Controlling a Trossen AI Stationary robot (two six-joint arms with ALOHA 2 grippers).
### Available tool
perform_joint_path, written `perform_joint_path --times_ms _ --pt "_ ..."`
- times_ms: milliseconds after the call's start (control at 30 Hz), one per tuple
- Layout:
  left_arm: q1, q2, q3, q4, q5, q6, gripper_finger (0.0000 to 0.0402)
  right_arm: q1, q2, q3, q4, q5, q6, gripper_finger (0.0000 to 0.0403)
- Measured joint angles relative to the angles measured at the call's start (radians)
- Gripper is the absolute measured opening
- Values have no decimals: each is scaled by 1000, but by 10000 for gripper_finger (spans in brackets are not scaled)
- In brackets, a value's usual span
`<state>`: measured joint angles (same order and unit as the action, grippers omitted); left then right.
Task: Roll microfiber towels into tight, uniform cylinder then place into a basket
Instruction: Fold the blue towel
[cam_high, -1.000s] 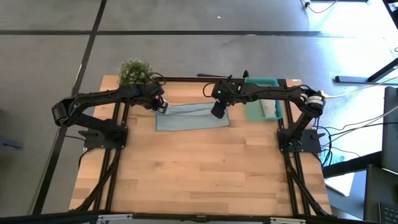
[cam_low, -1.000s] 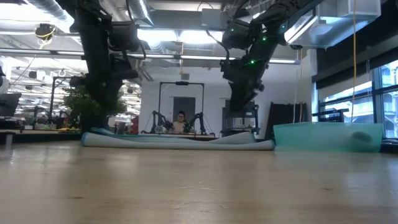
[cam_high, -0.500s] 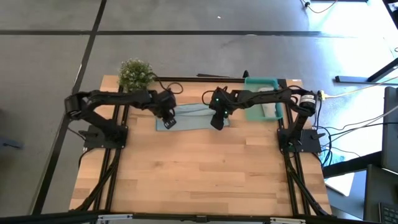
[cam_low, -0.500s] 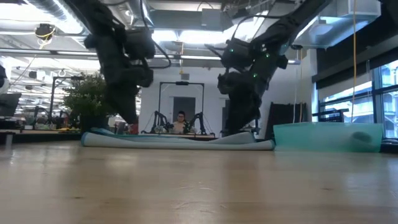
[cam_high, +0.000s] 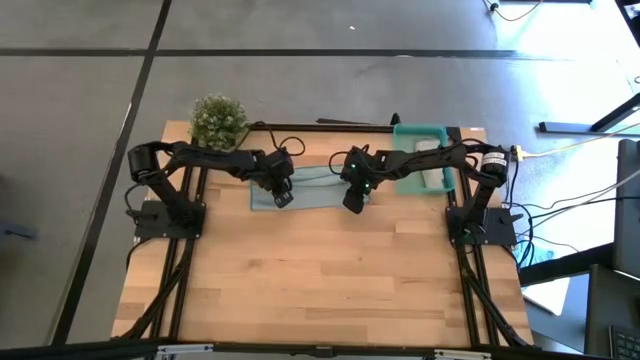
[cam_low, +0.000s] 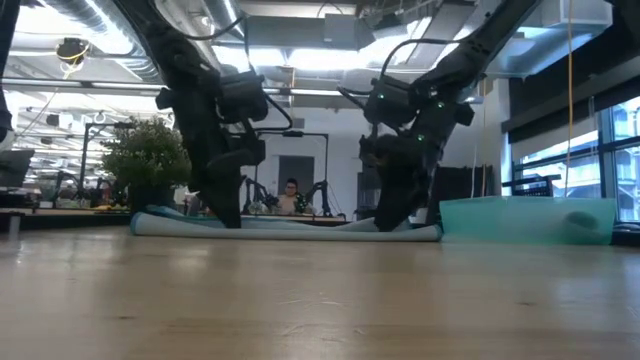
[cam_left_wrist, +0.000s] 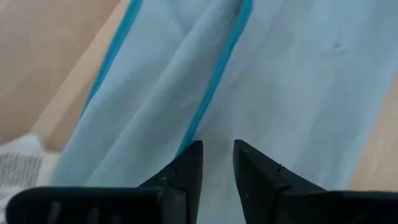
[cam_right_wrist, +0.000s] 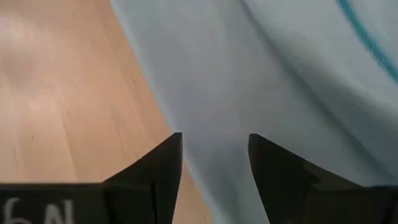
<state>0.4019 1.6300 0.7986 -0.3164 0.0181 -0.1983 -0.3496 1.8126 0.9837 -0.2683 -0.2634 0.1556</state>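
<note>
I see both grippers down on the blue towel (cam_high: 312, 187): left gripper (cam_high: 283, 197) slightly parted, right gripper (cam_high: 352, 205) parted wider, neither holding. Basket (cam_high: 408, 180) at 3 o'clock, plant (cam_high: 217, 118) at 10.

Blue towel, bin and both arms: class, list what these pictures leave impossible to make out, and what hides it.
- Light blue towel, high view: the left gripper and right gripper cover parts of it, so its folds are unclear.
- Teal bin, low view: its wall blurs what lies inside.
- Pale towel in the bin, high view: the right arm crosses it.
- Wrist views: towel edges are cut off.
</note>
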Motion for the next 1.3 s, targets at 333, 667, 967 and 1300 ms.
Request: perform_joint_path --times_ms 333,667,967,1300 --pt "33 -11 0 50 -115 38 85 -4 -3 -39 40 39 -2 184" --pt "136 -13 0 99 -219 44 85 -4 -3 -40 42 42 -4 184" --pt "112 -66 79 160 128 200 85 -4 -3 -40 41 44 -6 184" --pt "38 104 82 406 251 232 85 -4 -3 -40 42 44 -4 184"
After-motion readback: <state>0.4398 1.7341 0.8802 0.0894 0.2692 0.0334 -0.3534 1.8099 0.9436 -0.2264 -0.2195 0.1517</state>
